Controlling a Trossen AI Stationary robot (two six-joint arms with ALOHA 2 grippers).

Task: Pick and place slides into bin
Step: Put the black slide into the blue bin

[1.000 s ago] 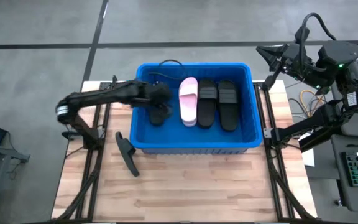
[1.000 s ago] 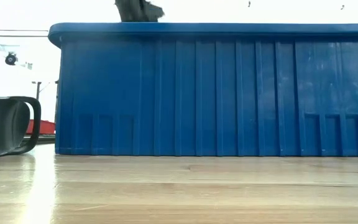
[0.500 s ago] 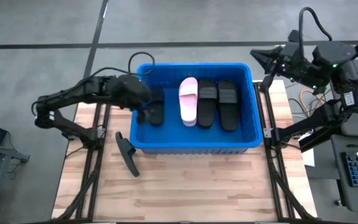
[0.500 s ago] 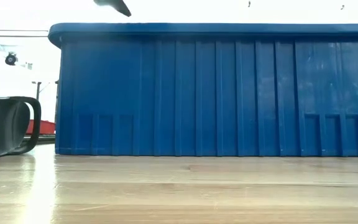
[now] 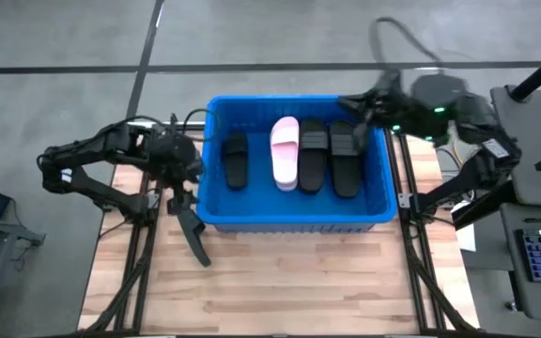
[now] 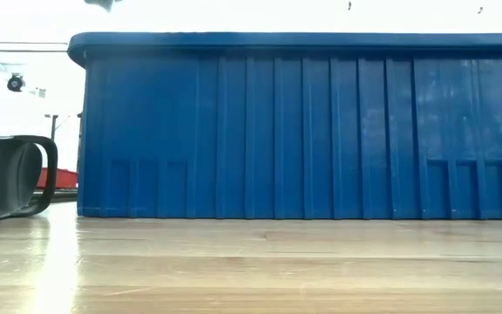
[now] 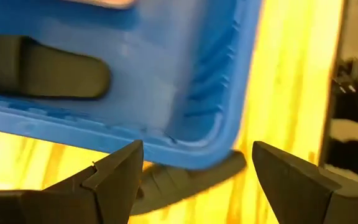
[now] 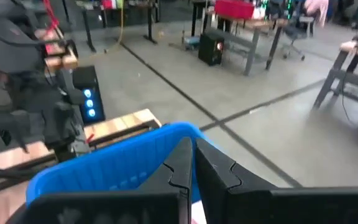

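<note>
The table [image 5: 280, 282] is a pale wood-plank top, bare and glossy at the near edge in the low view, with dark frame rails down both sides. On it, near the front left, one black slide [image 5: 192, 231] lies loose just outside the blue bin [image 5: 294, 218]; in the low view its strap end shows at the far left, beside the bin's ribbed outer wall.

The left gripper [image 5: 178, 184] hangs over the table just left of the bin, high above the loose slide, its jaws spread apart and holding nothing. Its wrist view looks past those parted fingers [image 7: 114, 180] at the bin's corner and the slide under the rim.

Inside the bin lie four slides side by side: a black one [image 5: 236, 161] at the left, a pink one [image 5: 285, 152], then two more black ones [image 5: 329, 156].

The right gripper [image 5: 353, 103] sits above the bin's far right corner, its fingers pressed together and empty.

Beyond the table is grey concrete floor crossed by dark lines, with work benches, a red box and a blue-lit computer tower farther off. No writing or label can be read anywhere.
</note>
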